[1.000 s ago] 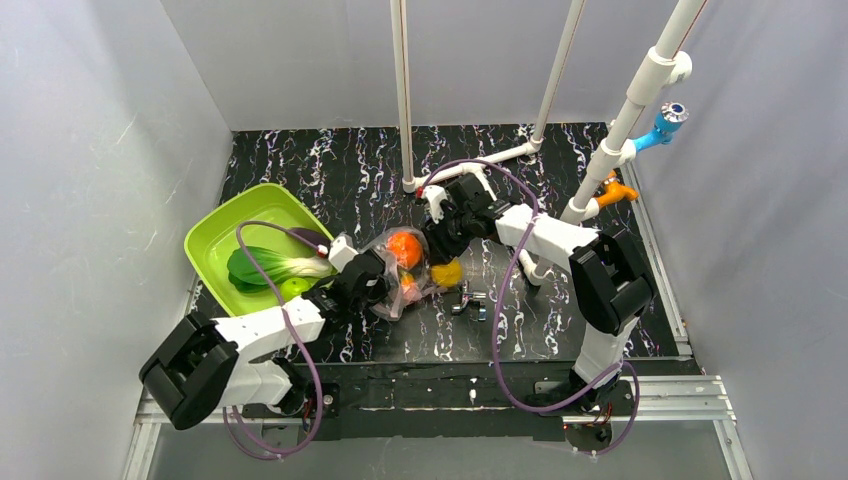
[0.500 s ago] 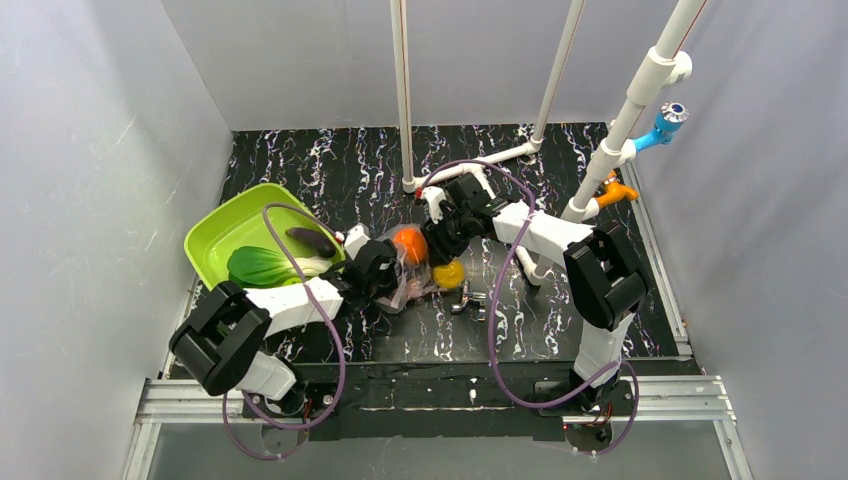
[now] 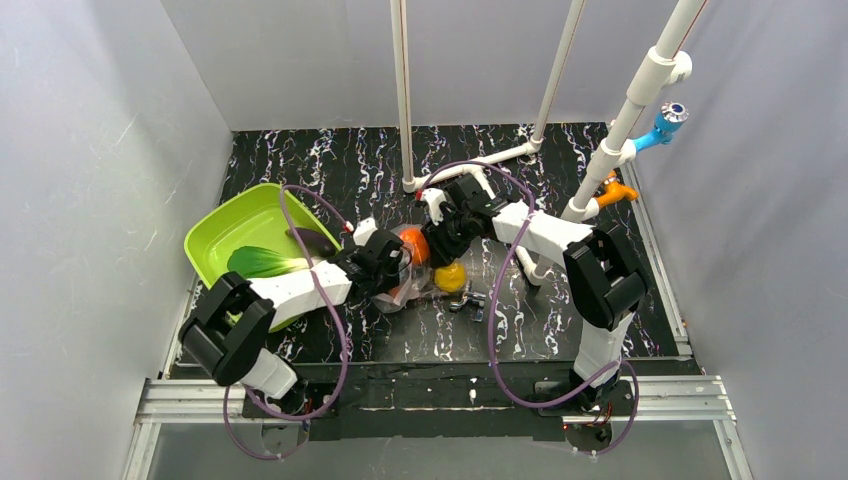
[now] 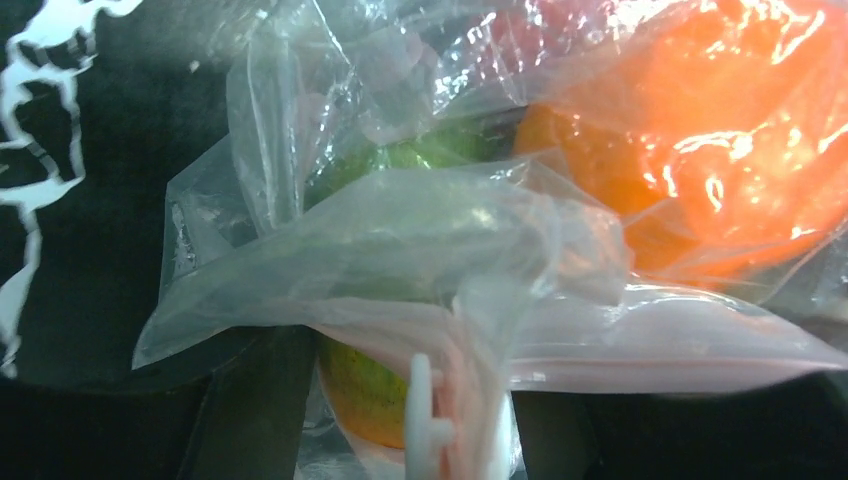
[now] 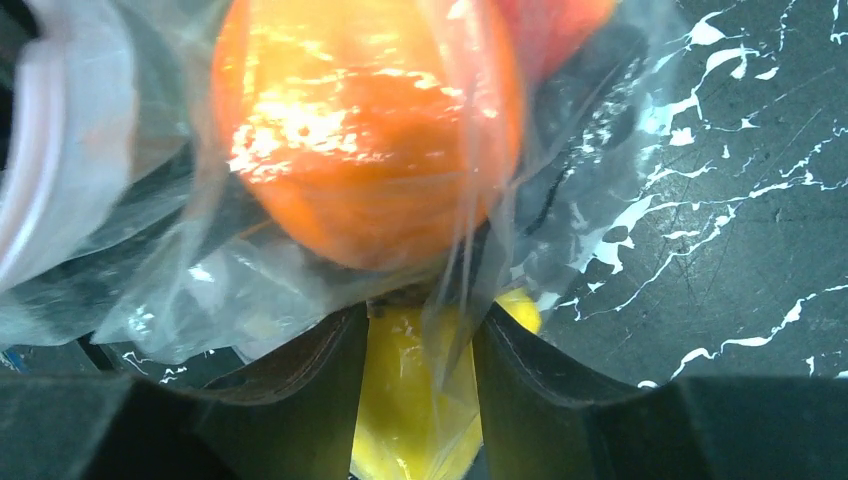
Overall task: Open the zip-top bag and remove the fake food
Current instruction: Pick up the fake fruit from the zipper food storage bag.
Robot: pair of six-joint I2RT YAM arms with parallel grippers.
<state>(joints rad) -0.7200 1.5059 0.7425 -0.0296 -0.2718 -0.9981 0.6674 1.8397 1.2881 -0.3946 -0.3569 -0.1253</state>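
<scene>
Now the zip-top bag [image 3: 400, 288] sits mid-table between my left gripper [image 3: 385, 262] and right gripper [image 3: 440, 245], just right of the lime-green tray [image 3: 230, 215], long axis running from one to the other. Its pink zip mouth points leftward, my left fingers [image 4: 250, 410] flanking the bunched strip; whether they pinch it I cannot tell. My right fingers [image 5: 310, 390] are closing around the film-covered lemon below the orange [image 5: 360, 140].

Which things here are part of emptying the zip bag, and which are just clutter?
Job: zip-top bag, orange, lemon, green fruit, bok choy, eggplant, lime-green tray holding removed pieces.
Lying about: metal fitting, white pipes, blue pipe fitting.
</scene>
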